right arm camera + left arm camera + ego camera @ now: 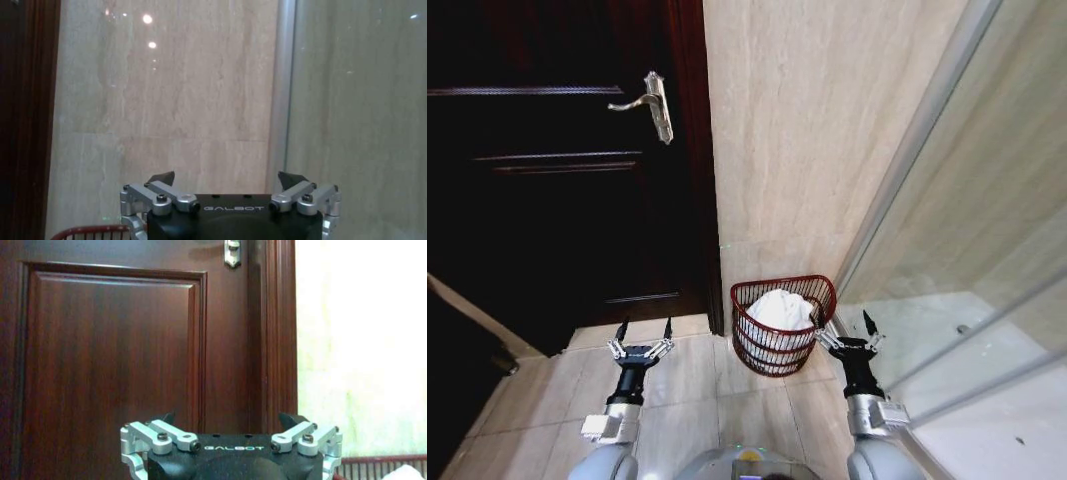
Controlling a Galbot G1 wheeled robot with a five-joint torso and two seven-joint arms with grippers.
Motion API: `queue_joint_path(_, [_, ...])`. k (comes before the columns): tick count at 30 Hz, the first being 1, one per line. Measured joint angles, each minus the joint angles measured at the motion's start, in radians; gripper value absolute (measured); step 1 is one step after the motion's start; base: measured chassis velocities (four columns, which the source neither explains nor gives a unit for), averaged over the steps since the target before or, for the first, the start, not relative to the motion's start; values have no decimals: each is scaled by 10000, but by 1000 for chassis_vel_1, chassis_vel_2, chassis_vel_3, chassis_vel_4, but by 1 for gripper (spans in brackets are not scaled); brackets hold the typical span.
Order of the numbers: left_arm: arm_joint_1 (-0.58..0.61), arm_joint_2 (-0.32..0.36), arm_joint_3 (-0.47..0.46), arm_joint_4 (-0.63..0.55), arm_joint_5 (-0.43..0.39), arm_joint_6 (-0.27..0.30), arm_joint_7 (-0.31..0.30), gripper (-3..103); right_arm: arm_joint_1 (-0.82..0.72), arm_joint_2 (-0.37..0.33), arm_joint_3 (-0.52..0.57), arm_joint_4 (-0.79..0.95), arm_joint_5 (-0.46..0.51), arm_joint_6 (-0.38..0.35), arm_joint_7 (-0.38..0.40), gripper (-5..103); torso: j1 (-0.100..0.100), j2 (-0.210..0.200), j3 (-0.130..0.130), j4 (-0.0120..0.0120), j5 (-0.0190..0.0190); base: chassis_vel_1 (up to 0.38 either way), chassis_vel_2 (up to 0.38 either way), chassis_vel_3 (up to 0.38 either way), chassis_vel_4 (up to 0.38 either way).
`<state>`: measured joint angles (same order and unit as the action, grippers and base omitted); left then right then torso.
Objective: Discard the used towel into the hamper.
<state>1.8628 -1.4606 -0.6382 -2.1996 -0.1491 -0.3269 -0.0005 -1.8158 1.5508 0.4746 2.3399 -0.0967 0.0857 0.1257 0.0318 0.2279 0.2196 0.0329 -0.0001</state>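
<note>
The hamper (825, 292), a small half-round dark red wire basket, stands on the floor against the marble wall in the head view. A white towel (779, 309) lies bunched inside it. My left gripper (644, 329) hovers open over the floor tiles to the hamper's left, empty. Just right of the hamper's rim my right gripper (844, 322) is open and holds nothing. The hamper's rim (380, 459) and a bit of the towel (407, 474) show in the left wrist view, and the rim (90, 231) again in the right wrist view.
A dark wooden door (547, 190) with a metal handle (652, 103) stands left of the hamper. A glass shower partition (967, 260) with a metal frame rises on the right. Beige floor tiles (697, 400) lie in front of me.
</note>
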Motion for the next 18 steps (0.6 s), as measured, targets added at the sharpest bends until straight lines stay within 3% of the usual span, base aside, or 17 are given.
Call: queue_joint_path(18, [-82, -12, 16, 127, 67, -29, 19, 100, -209, -14, 52, -356, 20, 419, 14, 100, -202, -752, -550, 1, 1, 146, -144, -144, 141])
